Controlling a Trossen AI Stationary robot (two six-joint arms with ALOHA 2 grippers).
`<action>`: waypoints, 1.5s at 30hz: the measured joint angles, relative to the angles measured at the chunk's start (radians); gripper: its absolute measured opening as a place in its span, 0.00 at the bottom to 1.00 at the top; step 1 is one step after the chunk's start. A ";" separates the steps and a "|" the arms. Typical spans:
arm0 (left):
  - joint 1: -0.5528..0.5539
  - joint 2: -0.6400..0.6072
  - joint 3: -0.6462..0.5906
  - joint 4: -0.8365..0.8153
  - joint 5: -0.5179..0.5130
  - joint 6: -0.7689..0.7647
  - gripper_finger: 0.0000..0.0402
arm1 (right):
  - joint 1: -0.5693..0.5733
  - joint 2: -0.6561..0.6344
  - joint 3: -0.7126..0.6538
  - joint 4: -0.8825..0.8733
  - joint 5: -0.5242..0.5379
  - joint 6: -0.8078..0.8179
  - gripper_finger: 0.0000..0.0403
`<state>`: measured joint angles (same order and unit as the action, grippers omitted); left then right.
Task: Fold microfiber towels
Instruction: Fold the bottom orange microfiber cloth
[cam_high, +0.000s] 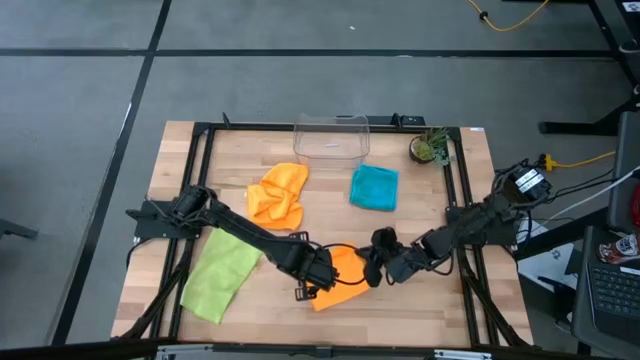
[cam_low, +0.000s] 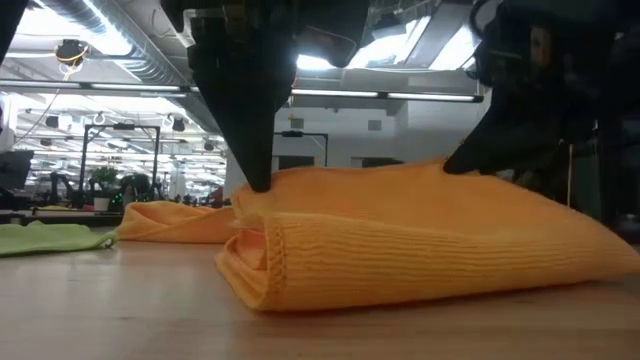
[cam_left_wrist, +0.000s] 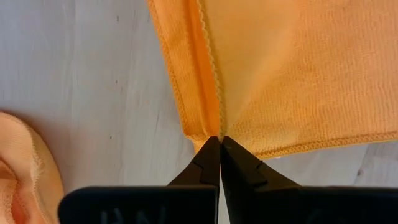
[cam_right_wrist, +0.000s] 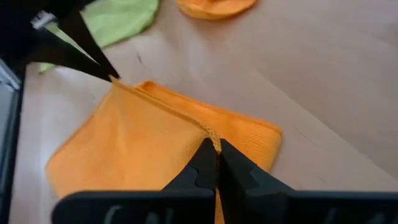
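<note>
A folded orange towel (cam_high: 345, 282) lies on the wooden table near its front edge, with both grippers at it. My left gripper (cam_high: 318, 276) is shut at the towel's left corner, and my right gripper (cam_high: 376, 268) is shut at its far right edge. A second orange towel (cam_high: 278, 195) lies crumpled farther back. A teal towel (cam_high: 374, 187) lies folded at the back right, and a lime green towel (cam_high: 220, 275) lies spread flat at the near left. My left gripper pinches the corner of the towel's upper layer (cam_left_wrist: 214, 127) between its two fingertips, coming steeply from above. The towel's lower layers rest on the table. My right gripper pinches the hemmed edge of the upper layer (cam_right_wrist: 211, 132) at its fingertips, slanting down from the table's right. That edge runs as a slightly raised ridge across to the left fingertips (cam_right_wrist: 111, 76). The towel rests on the table.
A clear plastic bin (cam_high: 331, 137) stands at the back middle and a small potted plant (cam_high: 430, 148) at the back right. A black frame (cam_high: 460, 200) runs around the table. Bare wood lies between the towels.
</note>
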<state>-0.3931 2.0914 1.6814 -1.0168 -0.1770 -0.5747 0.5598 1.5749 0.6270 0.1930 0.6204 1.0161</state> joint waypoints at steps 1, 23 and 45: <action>0.000 0.000 0.000 0.000 0.002 0.000 0.00 | -0.009 0.000 0.000 -0.005 -0.017 0.000 0.01; -0.007 0.001 -0.011 -0.001 0.034 -0.037 0.00 | -0.106 0.047 0.000 0.058 -0.146 -0.105 0.01; -0.020 0.001 -0.020 0.001 0.034 -0.155 0.00 | -0.171 0.154 0.000 0.125 -0.220 -0.112 0.06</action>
<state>-0.4129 2.0922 1.6612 -1.0156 -0.1430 -0.7293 0.3885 1.7292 0.6266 0.3181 0.4002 0.9043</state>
